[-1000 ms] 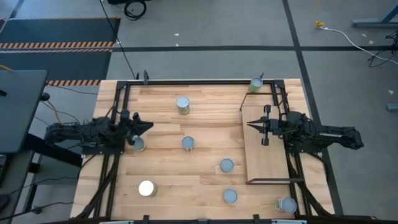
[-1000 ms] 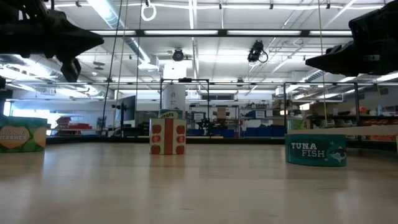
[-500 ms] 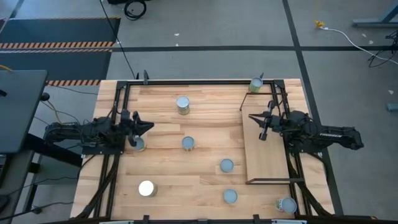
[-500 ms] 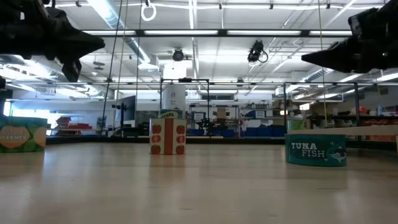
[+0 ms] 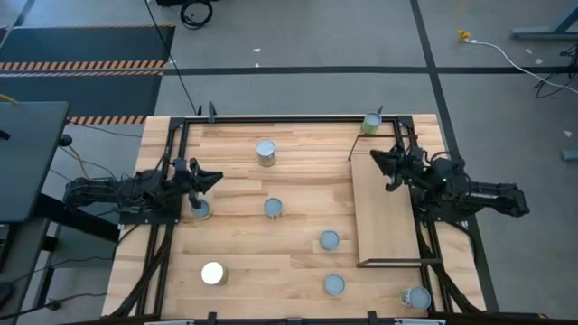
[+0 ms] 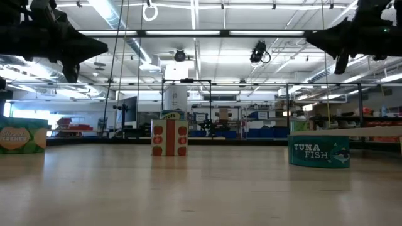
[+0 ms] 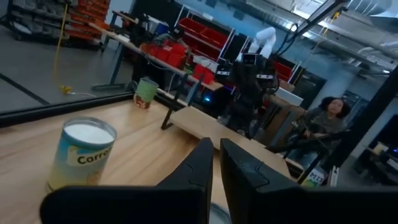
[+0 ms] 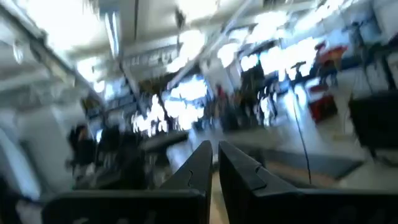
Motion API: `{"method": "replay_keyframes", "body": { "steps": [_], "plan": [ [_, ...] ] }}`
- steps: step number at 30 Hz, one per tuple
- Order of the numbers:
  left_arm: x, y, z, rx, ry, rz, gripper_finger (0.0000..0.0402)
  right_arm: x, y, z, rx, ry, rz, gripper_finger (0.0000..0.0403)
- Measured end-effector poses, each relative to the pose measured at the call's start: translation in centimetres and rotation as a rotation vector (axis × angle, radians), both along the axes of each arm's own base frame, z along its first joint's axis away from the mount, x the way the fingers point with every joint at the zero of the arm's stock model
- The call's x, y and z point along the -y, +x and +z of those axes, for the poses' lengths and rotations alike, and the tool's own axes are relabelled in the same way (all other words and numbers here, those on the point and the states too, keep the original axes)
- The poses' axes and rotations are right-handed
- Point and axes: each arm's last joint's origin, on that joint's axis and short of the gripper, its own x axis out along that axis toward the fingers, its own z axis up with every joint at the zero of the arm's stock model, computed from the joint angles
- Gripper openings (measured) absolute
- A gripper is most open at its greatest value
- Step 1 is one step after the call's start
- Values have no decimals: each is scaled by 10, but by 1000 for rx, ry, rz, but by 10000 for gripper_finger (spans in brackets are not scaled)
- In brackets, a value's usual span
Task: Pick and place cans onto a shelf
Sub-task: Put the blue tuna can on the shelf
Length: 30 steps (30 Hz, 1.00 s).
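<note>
Above the shelf (image 5: pixel 386 212), right pincer (image 5: pixel 383 159), fingers nearly together.

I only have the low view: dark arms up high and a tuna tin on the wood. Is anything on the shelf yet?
Observer: No. From above, the shelf on the table's right side is bare.
Operator: Where is the right claw?
Observer: The right claw is over the shelf's far end, and its wrist view shows it shut and empty.
Operator: And the left one?
Observer: The left claw is shut at the table's left side, just beyond a can.
</note>
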Motion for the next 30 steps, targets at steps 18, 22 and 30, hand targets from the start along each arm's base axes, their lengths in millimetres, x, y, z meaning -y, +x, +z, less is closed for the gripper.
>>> {"method": "replay_keyframes", "body": {
  "steps": [18, 22, 30],
  "plan": [
    [-2, -1, 0, -49, 125, 74, 36, -68, 122, 58, -1098, -85, 505, 38],
    [-2, -1, 0, -49, 125, 74, 36, -88, 147, 45, -1219, -177, 567, 83],
    [-2, -1, 0, -49, 124, 74, 36, -108, 181, 37, -1476, -93, 593, 250]
  ]
}}
